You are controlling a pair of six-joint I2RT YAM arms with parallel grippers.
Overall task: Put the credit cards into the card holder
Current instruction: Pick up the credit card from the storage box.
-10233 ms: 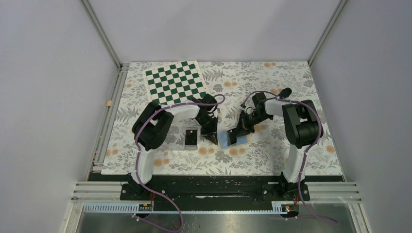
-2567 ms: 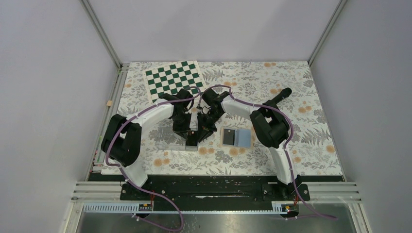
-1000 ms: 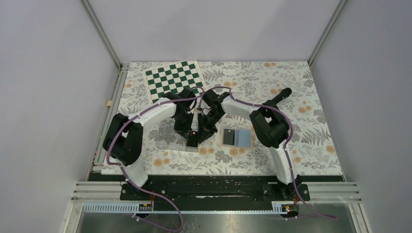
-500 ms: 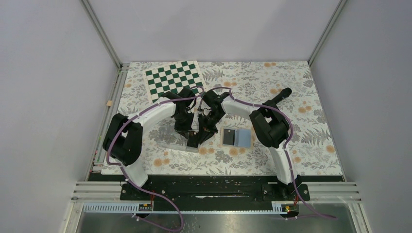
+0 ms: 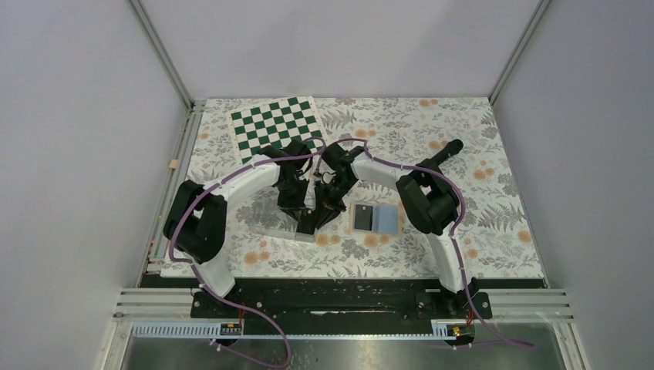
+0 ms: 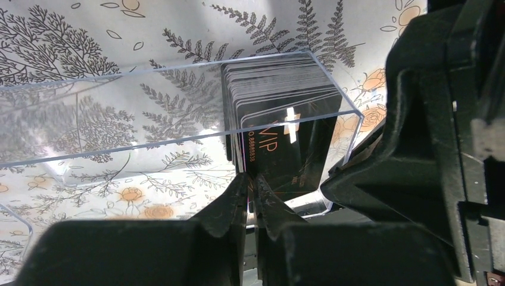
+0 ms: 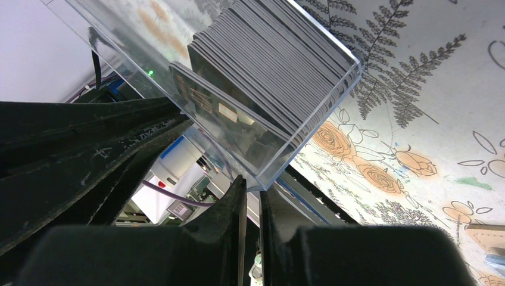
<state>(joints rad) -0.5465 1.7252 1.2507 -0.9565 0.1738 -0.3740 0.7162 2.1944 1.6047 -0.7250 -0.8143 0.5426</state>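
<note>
- Comparing w/ ~10 s back: the right arm has quit the card holder (image 5: 375, 218) and swung across to the tray (image 6: 119, 119). Both arms now crowd over it, left of centre on the bench (image 5: 432, 116).
- Last sec or so there's basically zero arm movement from above. The left end effector (image 6: 249, 182) was tight ~10 s back, now there's a hair-thin slit btw the fingers.
- Its tips sit right at the lower corner of the front card (image 6: 286, 149), the one leaning off the stack of cards (image 6: 280, 83) standing in the tray's end. Can't tell if it's pinching that card, the tray wall, or nothing tbh.
- Right end effector (image 7: 250, 187): fingers nearly together, and the tray's near corner runs right into the gap. So it looks clamped on the tray, prob steadying it.
- Card holder hasn't budged for a couple secs. It's lying open flat on the bench just right of the tray, blue lining up, clear of both end effectors. One dark card (image 5: 362, 215) already lies on its left half.
- What it means imo: 1 card done, rest of the stack still in the tray. The left loosening could be a regrip or a missed pinch. Either way no card looks lifted clear yet, so the next pick is still in progress.
</note>
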